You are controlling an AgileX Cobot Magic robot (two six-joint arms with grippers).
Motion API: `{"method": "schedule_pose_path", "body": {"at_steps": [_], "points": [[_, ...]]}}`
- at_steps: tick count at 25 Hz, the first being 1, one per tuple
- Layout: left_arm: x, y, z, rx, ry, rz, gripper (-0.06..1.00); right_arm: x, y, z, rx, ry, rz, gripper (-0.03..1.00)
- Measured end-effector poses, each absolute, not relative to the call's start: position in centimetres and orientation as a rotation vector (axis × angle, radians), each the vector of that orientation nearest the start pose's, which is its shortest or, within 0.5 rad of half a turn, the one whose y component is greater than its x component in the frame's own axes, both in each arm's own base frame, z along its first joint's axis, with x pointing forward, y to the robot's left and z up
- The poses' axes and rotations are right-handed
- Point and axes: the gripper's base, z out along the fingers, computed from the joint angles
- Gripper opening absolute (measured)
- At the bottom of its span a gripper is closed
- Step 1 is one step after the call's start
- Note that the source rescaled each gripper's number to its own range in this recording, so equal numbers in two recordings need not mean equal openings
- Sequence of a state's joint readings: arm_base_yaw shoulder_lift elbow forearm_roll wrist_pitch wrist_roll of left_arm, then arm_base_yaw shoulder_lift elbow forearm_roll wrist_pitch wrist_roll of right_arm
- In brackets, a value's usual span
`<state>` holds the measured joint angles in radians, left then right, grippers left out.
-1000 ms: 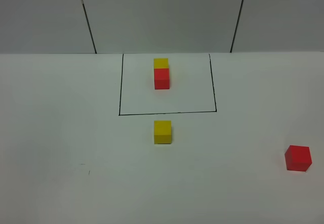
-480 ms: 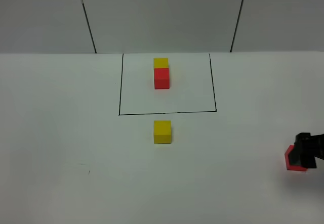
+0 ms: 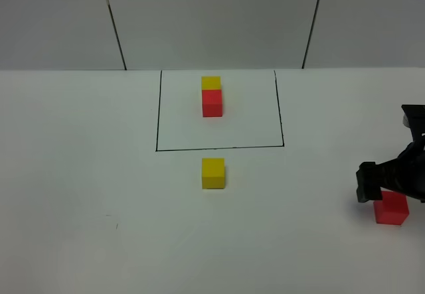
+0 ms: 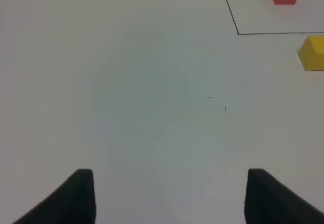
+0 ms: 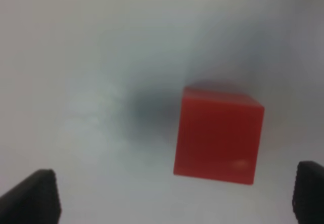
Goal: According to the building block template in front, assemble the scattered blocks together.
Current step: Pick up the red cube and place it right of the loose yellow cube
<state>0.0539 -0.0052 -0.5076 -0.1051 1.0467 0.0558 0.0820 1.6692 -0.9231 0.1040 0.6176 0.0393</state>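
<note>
One red block (image 5: 217, 135) just under the right gripper (image 5: 169, 193), jaws spread wide, touching neither finger

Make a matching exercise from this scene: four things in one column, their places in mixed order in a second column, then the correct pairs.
1. loose yellow block
2. loose red block
3. template blocks
4. left gripper

A. inside the black outline
B. under the open right gripper
C. just outside the outline's near edge
D. over the table, away from every block

Pairs: 1-C, 2-B, 3-A, 4-D.
</note>
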Motion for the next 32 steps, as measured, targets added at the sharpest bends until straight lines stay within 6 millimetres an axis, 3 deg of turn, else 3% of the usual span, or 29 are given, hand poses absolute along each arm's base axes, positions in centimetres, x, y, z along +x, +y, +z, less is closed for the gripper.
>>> {"method": "schedule_pose_path", "body": {"at_steps": [7,12,19,22,24,29,32], "points": [[-0.6,-0.9,28.1,0.007,2.014,-0.055,0.4,31.9,2.0,14.4,0.114,2.893,0.111,0.89],[-0.6,-0.9,28.1,0.007,2.014,-0.055,0.4,32.1,0.9,13.2,0.181,2.926,0.104,0.81],[-0.6,-0.9,28.1,0.007,2.014,-0.055,0.4,32.1,0.9,13.2,0.188,2.925,0.104,0.55],[-0.6,-0.9,28.1,0.007,2.014,-0.055,0.4,32.1,0.9,13.2,0.197,2.927,0.106,0.29],[-0.6,-0.9,28.1,0.007,2.014,-0.055,0.4,32.0,0.9,13.2,0.199,2.931,0.106,0.0],[-0.6,-0.9,28.1,0.007,2.014,-0.055,0.4,32.1,0.9,13.4,0.172,2.939,0.093,0.02],[-0.6,-0.9,28.1,0.007,2.014,-0.055,0.4,33.0,1.5,14.5,-0.039,2.958,0.026,0.02]]}}
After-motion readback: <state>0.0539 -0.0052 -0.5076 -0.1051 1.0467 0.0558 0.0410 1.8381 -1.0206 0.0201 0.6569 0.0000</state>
